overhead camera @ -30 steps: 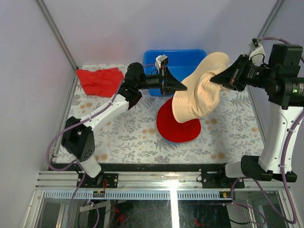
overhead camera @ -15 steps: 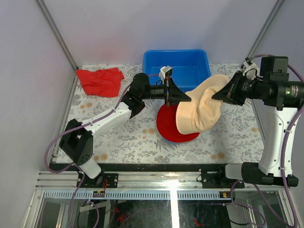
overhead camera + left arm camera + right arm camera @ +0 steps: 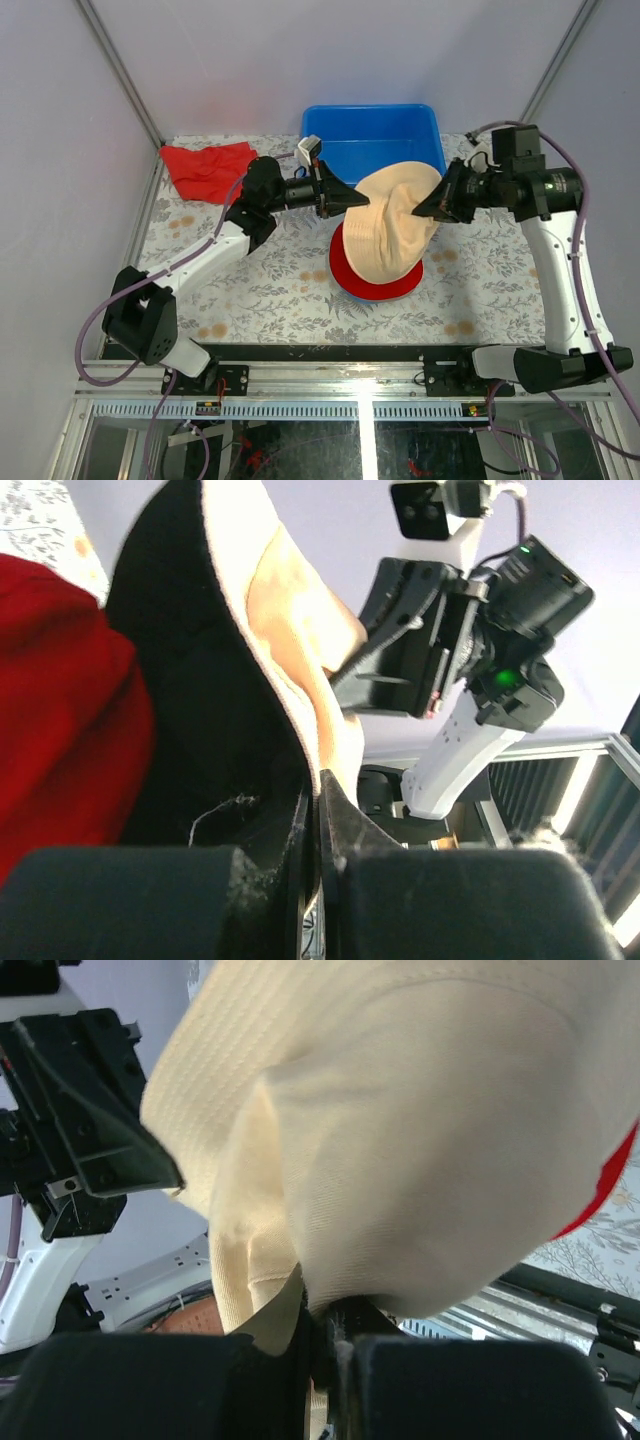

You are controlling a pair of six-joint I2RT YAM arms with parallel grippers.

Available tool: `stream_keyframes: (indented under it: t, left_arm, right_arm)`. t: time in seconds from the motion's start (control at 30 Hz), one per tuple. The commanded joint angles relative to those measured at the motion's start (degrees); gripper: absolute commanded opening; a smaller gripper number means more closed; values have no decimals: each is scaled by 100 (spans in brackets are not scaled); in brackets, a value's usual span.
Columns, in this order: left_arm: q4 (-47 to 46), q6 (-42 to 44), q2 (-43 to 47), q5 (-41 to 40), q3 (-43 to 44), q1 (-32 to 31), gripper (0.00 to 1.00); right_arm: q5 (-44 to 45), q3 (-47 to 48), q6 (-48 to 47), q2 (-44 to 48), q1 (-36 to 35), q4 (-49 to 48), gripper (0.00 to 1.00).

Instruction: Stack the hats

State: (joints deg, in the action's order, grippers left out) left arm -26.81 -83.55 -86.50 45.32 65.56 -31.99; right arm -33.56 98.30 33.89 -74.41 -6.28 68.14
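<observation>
Here, the peach-beige hat [image 3: 390,238] is held over the red hat [image 3: 345,276].
Left gripper [image 3: 362,200] pinches its brim at 9 o'clock, and right gripper [image 3: 417,211] clamps its 3 o'clock side, mid-table.

Your top cam looks down over the tabletop [image 3: 480,290] from behind; both wrist cams sit tight on the peach hat [image 3: 388,232], facing each other.

You have one peach-beige hat [image 3: 390,225] at centre and one red hat [image 3: 375,291] under it, two in all. One blue bin [image 3: 370,140] sits at twelve o'clock, one red cloth [image 3: 210,170] at ten o'clock.
</observation>
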Motion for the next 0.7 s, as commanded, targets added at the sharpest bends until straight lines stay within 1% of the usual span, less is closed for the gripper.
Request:
stream_keyframes:
  t: [0.0,0.13,0.23,0.5,0.57,0.67]
  left_arm:
    - [-46,392,225,-183,-313,190,0]
    - [344,783,440,-278,-613,324,0]
    - [328,887,608,-325,-991,449,0]
    - [335,1216,827,-287,-1789,735,0]
    - [260,1236,781,-257,-1898,738,0]
    - [142,1247,683,-233,-1983,733,0]
  right_arm:
    - [191,-74,458,-178,-574,-711,3]
    - [348,-70,395,-334,-681,-701,11]
    - [302,-236,390,-345,-690,-808,15]
    - [50,-831,461,-251,-753,-1229,20]
    - [27,-872,448,-232,-753,-1261,26]
    - [74,-883,413,-148,-757,-1346,41]
